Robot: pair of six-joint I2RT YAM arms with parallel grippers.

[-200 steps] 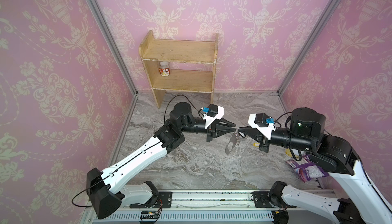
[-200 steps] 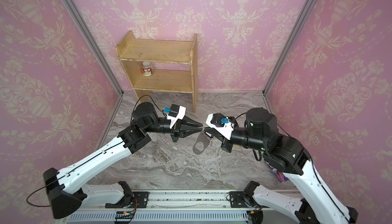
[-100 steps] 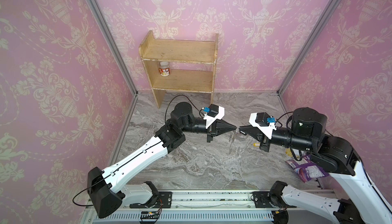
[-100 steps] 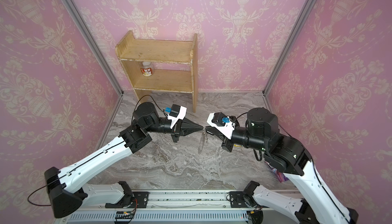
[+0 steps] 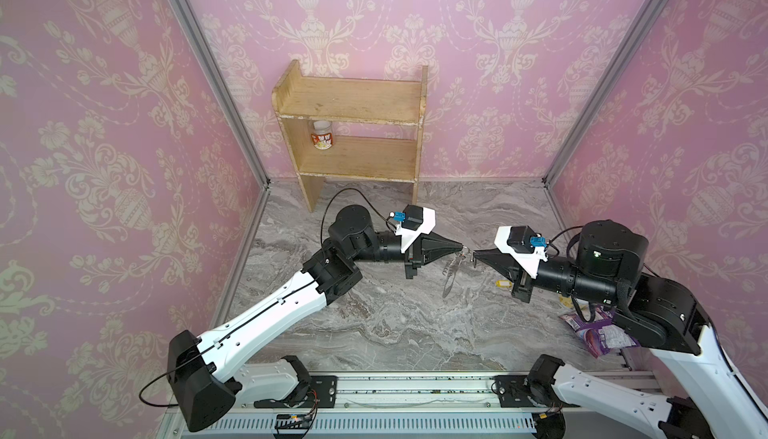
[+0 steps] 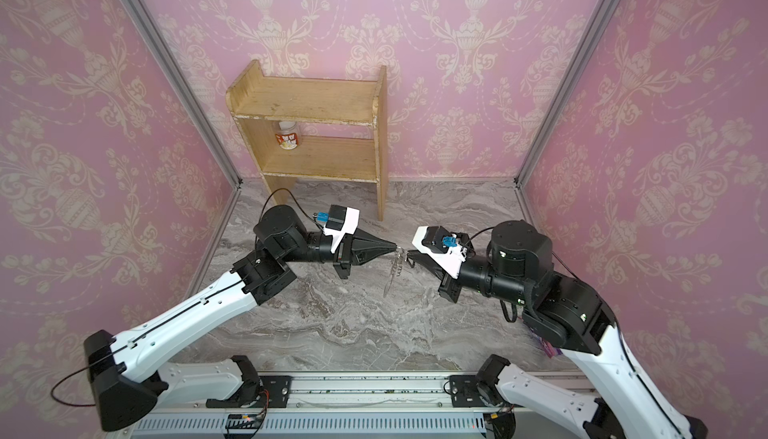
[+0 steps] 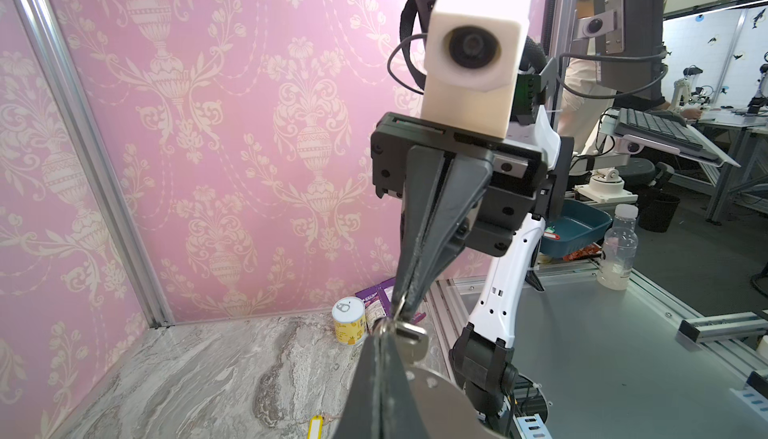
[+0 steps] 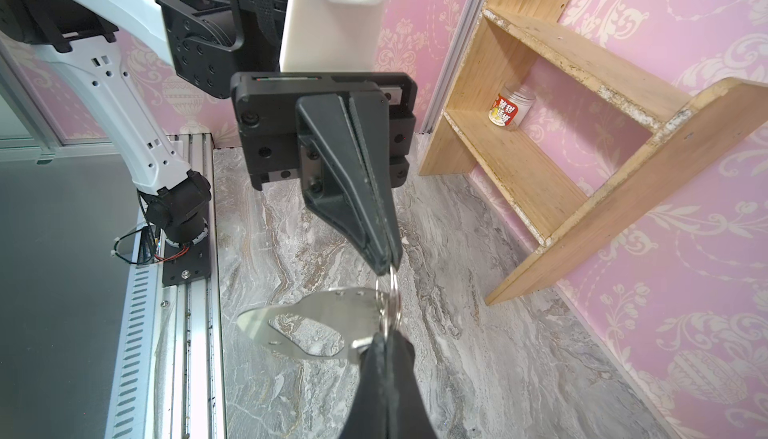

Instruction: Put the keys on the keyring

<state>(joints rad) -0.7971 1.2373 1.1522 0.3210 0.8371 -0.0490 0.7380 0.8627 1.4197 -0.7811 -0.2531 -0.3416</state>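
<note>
The left gripper (image 5: 460, 247) is pinched shut on a split ring (image 8: 389, 295) of the keyring (image 5: 450, 277). The keyring hangs edge-on above the middle of the marble table (image 5: 395, 324). Just right of it, the right gripper (image 5: 476, 255) is clamped tight on a separate small metal piece, a short gap away from the left gripper's tip. Farther right, the yellow key (image 5: 503, 284) lies on the table near the right gripper, apart from the keyring.

Pink walls (image 5: 104, 166) bear cream damask, tabletop (image 5: 395, 324) is grey-veined marble, key tag (image 7: 316, 427) yellow, keyring (image 8: 332, 306) silvery.
</note>
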